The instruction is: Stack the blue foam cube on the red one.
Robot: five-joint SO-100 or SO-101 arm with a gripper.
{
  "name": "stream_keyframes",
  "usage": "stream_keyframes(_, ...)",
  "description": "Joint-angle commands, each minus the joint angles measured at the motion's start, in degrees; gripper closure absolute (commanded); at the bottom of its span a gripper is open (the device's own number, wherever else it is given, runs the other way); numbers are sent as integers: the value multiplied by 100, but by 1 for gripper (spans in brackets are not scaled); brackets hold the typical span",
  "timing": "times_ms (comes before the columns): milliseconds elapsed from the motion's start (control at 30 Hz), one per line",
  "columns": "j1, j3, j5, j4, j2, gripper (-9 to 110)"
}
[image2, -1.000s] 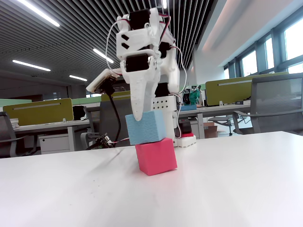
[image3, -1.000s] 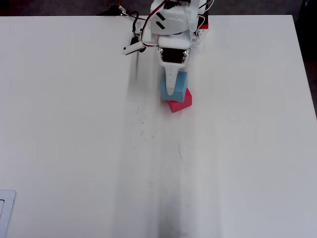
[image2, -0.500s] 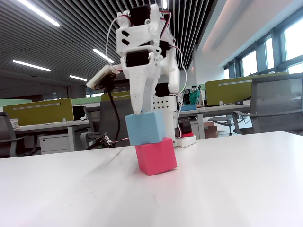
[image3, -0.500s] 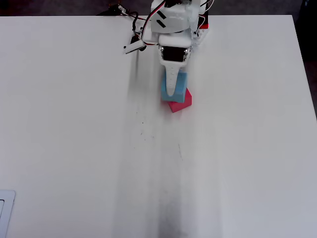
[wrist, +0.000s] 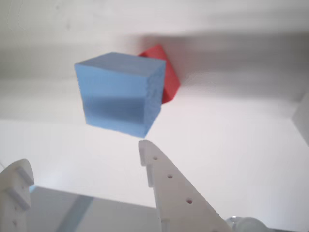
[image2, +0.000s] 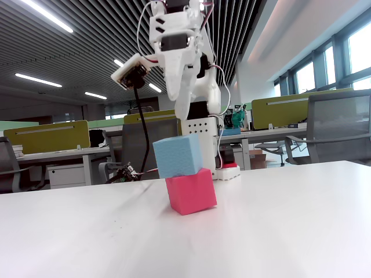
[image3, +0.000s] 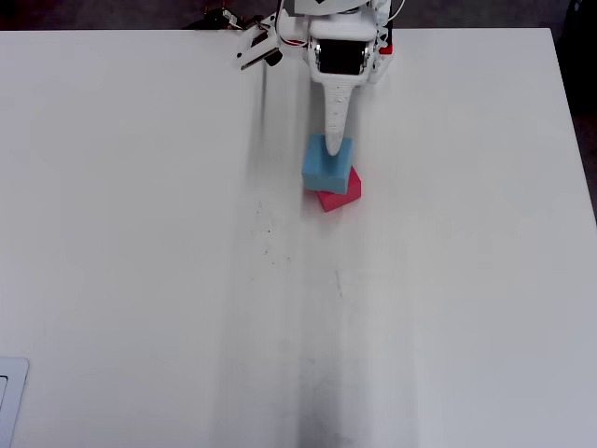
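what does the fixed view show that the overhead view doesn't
Only the fixed view shows the stack from the side: the blue foam cube sits on the red one, shifted left, with the gripper clear above it, plus office desks behind.

Only the overhead view shows the whole white table and the stack's place near the arm's base.

Both show blue cube on red, with the gripper off it.

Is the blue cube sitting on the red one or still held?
On it. The blue cube rests offset on the red cube; the claw is open and clear above it.
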Motion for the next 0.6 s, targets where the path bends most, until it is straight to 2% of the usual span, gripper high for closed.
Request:
stream_keyframes(0, -70, -334, 26, 53, 527, 77)
stream_keyframes(300, 123, 501, -18, -26, 2241, 81)
stream_keyframes(567, -114, 1310, -26, -88, 3322, 84)
